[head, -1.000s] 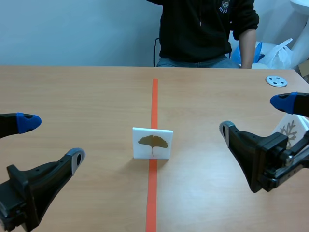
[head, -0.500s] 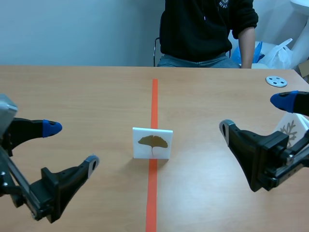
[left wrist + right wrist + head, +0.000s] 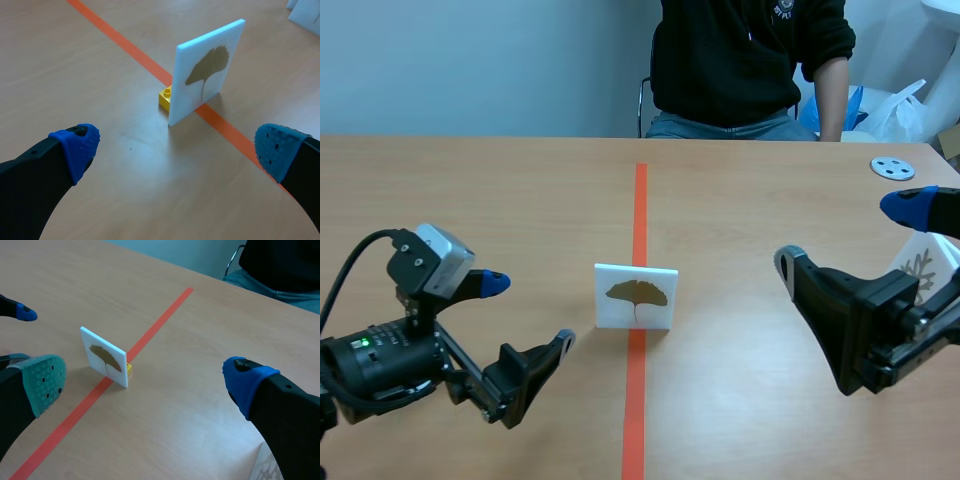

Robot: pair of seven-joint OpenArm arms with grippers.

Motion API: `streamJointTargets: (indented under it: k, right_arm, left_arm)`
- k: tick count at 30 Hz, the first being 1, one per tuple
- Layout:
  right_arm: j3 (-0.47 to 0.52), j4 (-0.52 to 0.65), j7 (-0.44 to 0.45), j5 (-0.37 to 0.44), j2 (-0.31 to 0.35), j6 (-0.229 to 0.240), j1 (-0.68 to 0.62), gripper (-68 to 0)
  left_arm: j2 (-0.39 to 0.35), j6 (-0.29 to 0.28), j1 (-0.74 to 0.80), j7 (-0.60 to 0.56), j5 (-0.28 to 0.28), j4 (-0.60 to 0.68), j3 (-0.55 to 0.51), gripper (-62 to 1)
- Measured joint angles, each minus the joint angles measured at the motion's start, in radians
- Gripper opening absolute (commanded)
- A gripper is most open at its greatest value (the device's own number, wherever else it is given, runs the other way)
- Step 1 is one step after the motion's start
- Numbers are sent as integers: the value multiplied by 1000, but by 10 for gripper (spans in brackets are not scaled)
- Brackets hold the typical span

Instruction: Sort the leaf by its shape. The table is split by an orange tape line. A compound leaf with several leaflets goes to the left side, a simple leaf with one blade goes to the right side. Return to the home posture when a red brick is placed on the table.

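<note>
In the scene view, a white leaf card (image 3: 636, 296) is seen standing upright on the orange tape line (image 3: 640, 200), so neither side of the table (image 3: 520, 190) is yet favoured. The left hand (image 3: 528, 312) is held low near the card, fingers apart; the right hand (image 3: 847, 237) is held well off, likewise spread.

In the left wrist view, the card is propped from behind by a yellow brick (image 3: 165, 96).

In the right wrist view, one fan-shaped blade is shown, so the right side is judged its place.
</note>
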Motion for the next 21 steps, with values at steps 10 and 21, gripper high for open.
streamJointTargets:
  k: [10, 21]
  right_arm:
    - [0, 0, 0, -31, 0, -1, 0, -24]
    - [0, 0, 0, -30, 0, -1, 0, -24]
  left_arm:
    - [116, 67, -210, -85, 89, -214, 183, 14]
    - [210, 135, -352, -136, 122, -426, 281, 14]
